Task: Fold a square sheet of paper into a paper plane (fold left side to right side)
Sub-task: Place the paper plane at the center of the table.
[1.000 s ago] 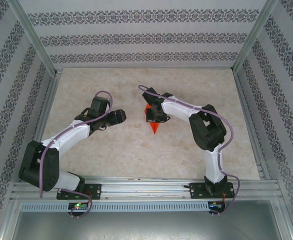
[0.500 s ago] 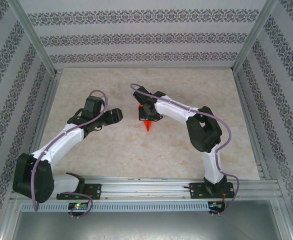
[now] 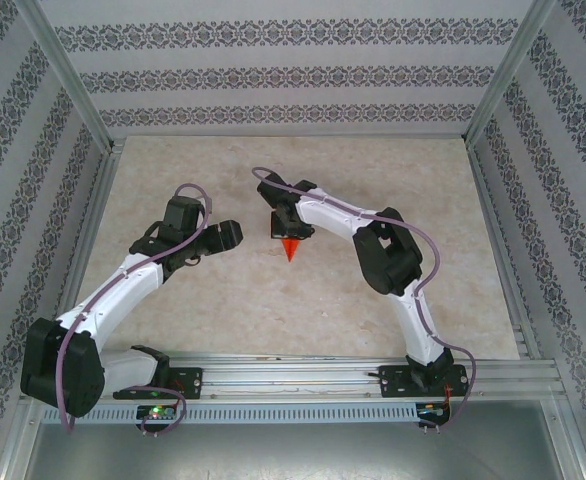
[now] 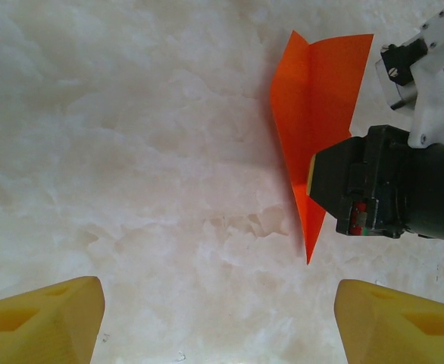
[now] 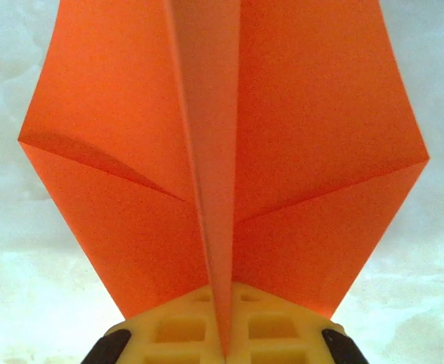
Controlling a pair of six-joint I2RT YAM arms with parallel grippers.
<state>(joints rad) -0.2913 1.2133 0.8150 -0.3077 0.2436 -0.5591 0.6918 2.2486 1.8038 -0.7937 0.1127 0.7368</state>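
The bright orange paper plane (image 3: 290, 249) hangs over the table's middle, its point toward the near edge. My right gripper (image 3: 281, 230) is shut on its centre crease. Seen from the right wrist, the two wings (image 5: 305, 152) spread to either side of the crease, which is pinched between the yellow fingers (image 5: 176, 330). The left wrist view has the plane (image 4: 317, 114) at upper right with the right gripper's black body in front of it. My left gripper (image 3: 235, 234) stands open a little to the left of the plane, nothing between its yellow fingertips (image 4: 48, 322).
The marble-patterned tabletop (image 3: 223, 300) lies under both arms. Patterned walls and aluminium posts (image 3: 68, 80) close in the back and sides. A metal rail (image 3: 293, 375) runs along the near edge by the arm bases.
My right gripper has carried the plane leftward and slightly toward the back. The left arm has drawn back a little to the left, its gripper still open.
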